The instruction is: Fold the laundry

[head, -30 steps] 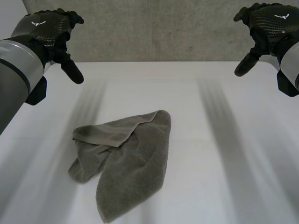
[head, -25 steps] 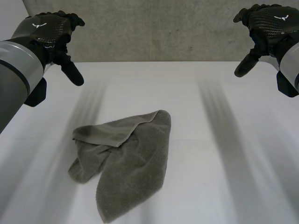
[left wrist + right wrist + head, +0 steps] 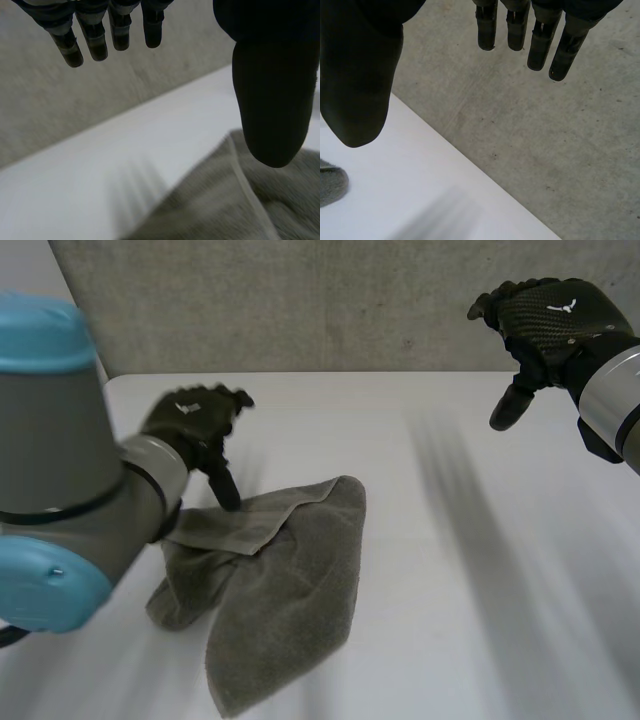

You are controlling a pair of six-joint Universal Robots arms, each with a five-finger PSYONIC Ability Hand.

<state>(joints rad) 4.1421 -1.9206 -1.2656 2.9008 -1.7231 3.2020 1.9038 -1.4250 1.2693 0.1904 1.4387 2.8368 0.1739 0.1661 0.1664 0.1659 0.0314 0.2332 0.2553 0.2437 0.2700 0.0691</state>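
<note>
A grey-brown towel (image 3: 270,580) lies crumpled on the white table (image 3: 480,620), its far edge folded over. My left hand (image 3: 195,425) hovers open over the towel's far left part, thumb pointing down at the folded hem. In the left wrist view the straight fingers (image 3: 95,35) and thumb (image 3: 272,100) stand apart above the towel's hemmed edge (image 3: 240,180), holding nothing. My right hand (image 3: 545,325) is raised at the far right, well away from the towel, open. Its fingers (image 3: 540,35) and thumb (image 3: 357,85) are spread in the right wrist view, with a towel corner (image 3: 331,186) far beyond the thumb.
A grey concrete wall (image 3: 330,300) runs along the table's far edge. My left arm's large joint (image 3: 50,470) stands over the near left of the table.
My left arm has swung down and inward from the far left, bringing the hand over the towel's far left part. The right hand has shifted slightly inward. The towel lies as before.
</note>
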